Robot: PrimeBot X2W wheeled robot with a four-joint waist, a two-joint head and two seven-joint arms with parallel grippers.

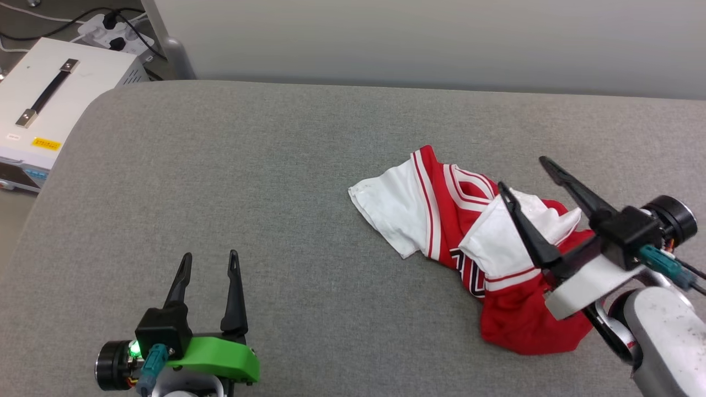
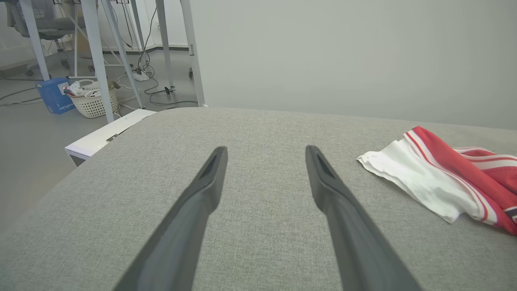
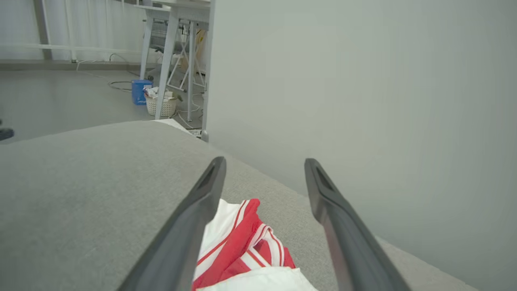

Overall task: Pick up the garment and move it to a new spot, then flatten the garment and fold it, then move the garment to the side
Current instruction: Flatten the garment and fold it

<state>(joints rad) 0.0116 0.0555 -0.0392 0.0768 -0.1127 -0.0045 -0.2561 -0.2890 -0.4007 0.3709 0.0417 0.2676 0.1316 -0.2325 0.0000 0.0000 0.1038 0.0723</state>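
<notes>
The garment (image 1: pixel 441 215), a red jersey with white sleeves and striped trim, lies crumpled on the grey padded table (image 1: pixel 220 165), right of centre. My right gripper (image 1: pixel 521 172) hovers open well above its right half, fingers pointing toward the far left, nothing between them. In the right wrist view the garment (image 3: pixel 238 242) shows low between the fingers of that gripper (image 3: pixel 264 165). My left gripper (image 1: pixel 210 258) stands open at the near left, well apart from the cloth. In the left wrist view that gripper (image 2: pixel 265 151) is over bare fabric, with the garment (image 2: pixel 440 178) off to the right.
A white equipment box (image 1: pixel 49 99) with a black handle sits past the table's left corner, beside a power strip (image 1: pixel 107 33) and cables. A grey wall (image 1: pixel 441 38) runs behind the table. A white basket (image 2: pixel 93 101) and table legs stand farther off.
</notes>
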